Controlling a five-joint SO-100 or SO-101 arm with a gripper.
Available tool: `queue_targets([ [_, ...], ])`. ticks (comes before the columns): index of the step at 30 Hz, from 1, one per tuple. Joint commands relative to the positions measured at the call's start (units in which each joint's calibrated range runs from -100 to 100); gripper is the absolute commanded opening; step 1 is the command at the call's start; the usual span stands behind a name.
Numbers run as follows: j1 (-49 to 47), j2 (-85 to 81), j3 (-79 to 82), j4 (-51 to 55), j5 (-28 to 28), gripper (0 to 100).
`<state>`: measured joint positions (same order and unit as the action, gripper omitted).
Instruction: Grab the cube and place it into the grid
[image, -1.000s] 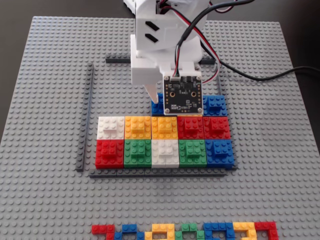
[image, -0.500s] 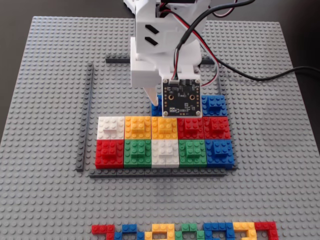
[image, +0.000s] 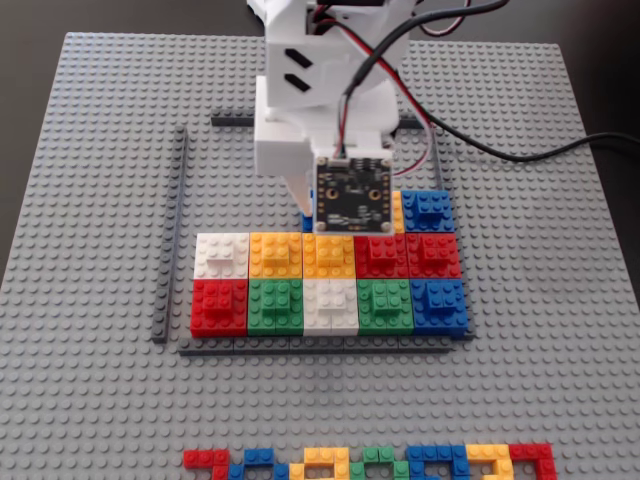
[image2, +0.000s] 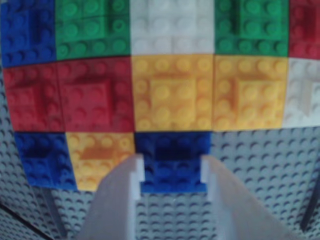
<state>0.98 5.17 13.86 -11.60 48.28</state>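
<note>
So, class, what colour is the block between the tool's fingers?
Blue block, clearest in the wrist view.

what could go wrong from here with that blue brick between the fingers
1. In the wrist view the blue brick sits tight against the yellow brick on its left; opening the gripper could nudge that neighbour.
2. If its studs are not fully seated, lifting away may drag it off the grey baseplate.

Hobby tabletop: grey studded baseplate (image: 90, 150) on a dark table (image: 25, 120).
</note>
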Motion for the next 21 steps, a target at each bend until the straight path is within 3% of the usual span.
queue_targets([
  [1,0.38,-1.56,-2.94,-0.27,0.05,14],
  [21,-0.14,-3.37,-6.20,1.24,-1.56,16],
])
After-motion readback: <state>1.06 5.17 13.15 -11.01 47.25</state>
